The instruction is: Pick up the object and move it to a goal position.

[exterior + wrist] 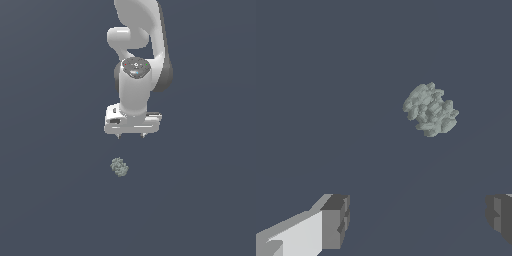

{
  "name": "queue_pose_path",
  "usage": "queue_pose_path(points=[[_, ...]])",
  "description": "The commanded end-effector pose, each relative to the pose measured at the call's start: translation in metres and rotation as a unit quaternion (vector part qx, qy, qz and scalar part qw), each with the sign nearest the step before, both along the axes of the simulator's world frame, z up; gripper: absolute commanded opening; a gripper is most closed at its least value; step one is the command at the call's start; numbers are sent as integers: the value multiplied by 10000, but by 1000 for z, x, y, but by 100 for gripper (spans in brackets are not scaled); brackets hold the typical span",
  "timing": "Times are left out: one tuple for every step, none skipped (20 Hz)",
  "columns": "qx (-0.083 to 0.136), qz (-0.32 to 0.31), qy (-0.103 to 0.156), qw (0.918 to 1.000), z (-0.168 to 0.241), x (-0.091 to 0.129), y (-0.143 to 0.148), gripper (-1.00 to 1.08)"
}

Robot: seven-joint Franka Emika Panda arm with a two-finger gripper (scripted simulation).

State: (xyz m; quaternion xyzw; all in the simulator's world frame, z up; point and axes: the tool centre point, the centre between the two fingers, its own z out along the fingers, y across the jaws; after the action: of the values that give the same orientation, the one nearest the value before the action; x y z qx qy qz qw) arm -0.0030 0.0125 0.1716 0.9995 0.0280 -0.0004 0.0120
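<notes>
The object (119,167), a small knobbly grey-green clump, lies alone on the dark floor (50,200), apart from the gripper (130,135) and nearer the camera than it in the exterior view. The gripper's jaws stand wide apart, holding nothing, with the object outside the gap between the fingertips (336,220).

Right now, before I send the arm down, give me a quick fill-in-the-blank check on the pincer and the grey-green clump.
1. The pincer stands ____, its two fingers set wide apart.
2. The grey-green clump is ____ by either finger.
3. In the exterior view the clump lies ____ the pincer in the picture, with a gap between them.
4. The pincer holds ____.

Missing words: open; untouched; below; nothing
</notes>
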Motion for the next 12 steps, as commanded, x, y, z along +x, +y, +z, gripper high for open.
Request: queue_pose_path(points=[[0, 0, 0, 10000, 0, 0, 0, 100], [0, 0, 0, 10000, 0, 0, 0, 100], [-3, 5, -5, 10000, 1, 1, 1, 100], [-7, 11, -11, 10000, 2, 1, 2, 100], [-13, 19, -20, 10000, 4, 2, 4, 100], [-20, 27, -31, 10000, 6, 3, 7, 100], [-27, 33, -43, 10000, 9, 4, 9, 100], [-33, 34, -53, 10000, 11, 4, 12, 100], [-37, 32, -61, 10000, 13, 5, 13, 100], [-39, 27, -65, 10000, 14, 5, 14, 100], [-40, 20, -67, 10000, 14, 5, 15, 100], [-40, 17, -67, 10000, 14, 5, 15, 100]])
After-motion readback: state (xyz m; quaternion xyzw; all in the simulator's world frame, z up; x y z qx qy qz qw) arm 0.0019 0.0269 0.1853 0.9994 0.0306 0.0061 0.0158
